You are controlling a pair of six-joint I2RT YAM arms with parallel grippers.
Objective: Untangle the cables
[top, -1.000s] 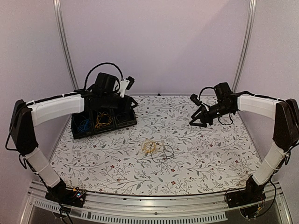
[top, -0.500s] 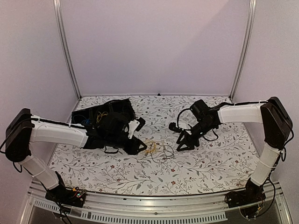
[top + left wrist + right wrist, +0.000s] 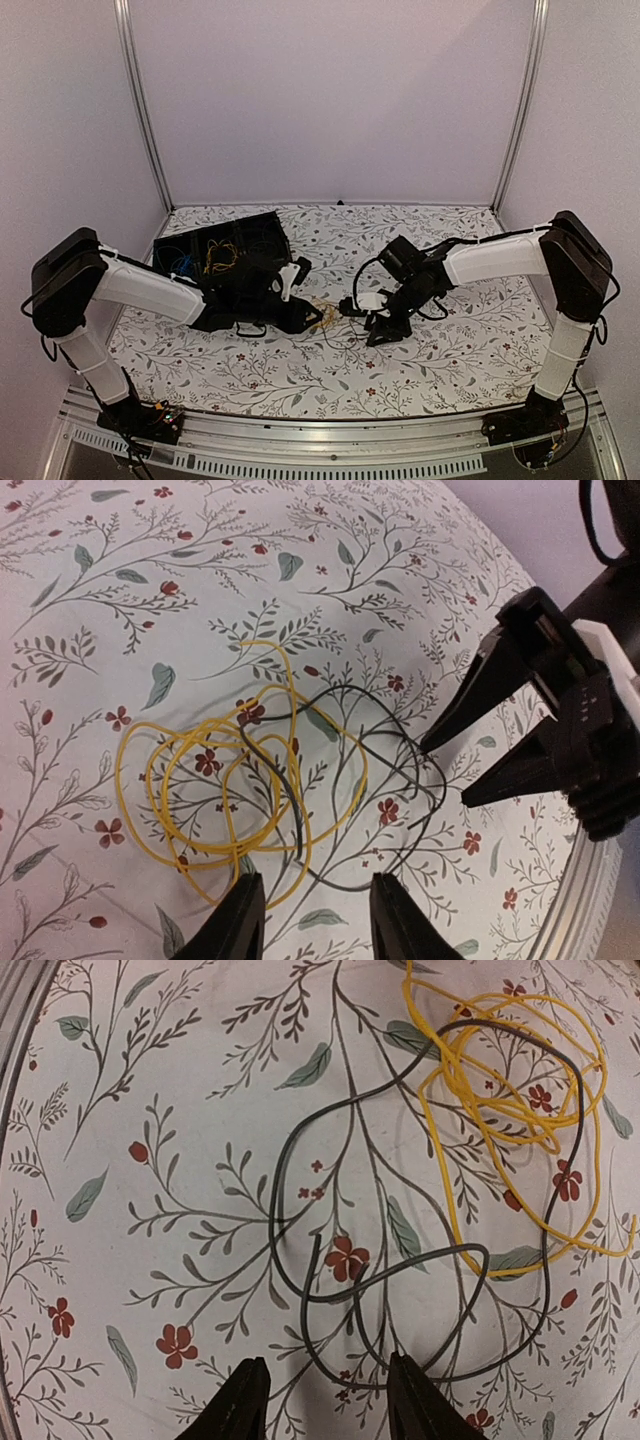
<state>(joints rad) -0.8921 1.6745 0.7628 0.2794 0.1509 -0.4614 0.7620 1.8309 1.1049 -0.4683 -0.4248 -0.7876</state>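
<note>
A yellow cable (image 3: 320,313) in loose loops and a dark grey cable (image 3: 352,328) lie tangled on the floral tablecloth at mid table. In the left wrist view the yellow coil (image 3: 229,849) is crossed by the dark cable (image 3: 298,820). My left gripper (image 3: 316,878) is open and empty, low over the near edge of the tangle, also seen from above (image 3: 313,318). My right gripper (image 3: 375,330) is open and empty just right of the tangle and shows in the left wrist view (image 3: 445,775). Its fingertips straddle a dark cable loop (image 3: 272,1228) beside the yellow cable (image 3: 450,1215), with the gripper's midpoint (image 3: 325,1365) just short of it.
A black compartment tray (image 3: 230,225) stands at the back left behind my left arm, holding a blue cable (image 3: 180,265) and a yellow-orange cable (image 3: 220,258). Metal frame posts rise at both back corners.
Both arms have come down and inward to the tangle: the left from over the tray, the right from the back right. The cables have not moved.
</note>
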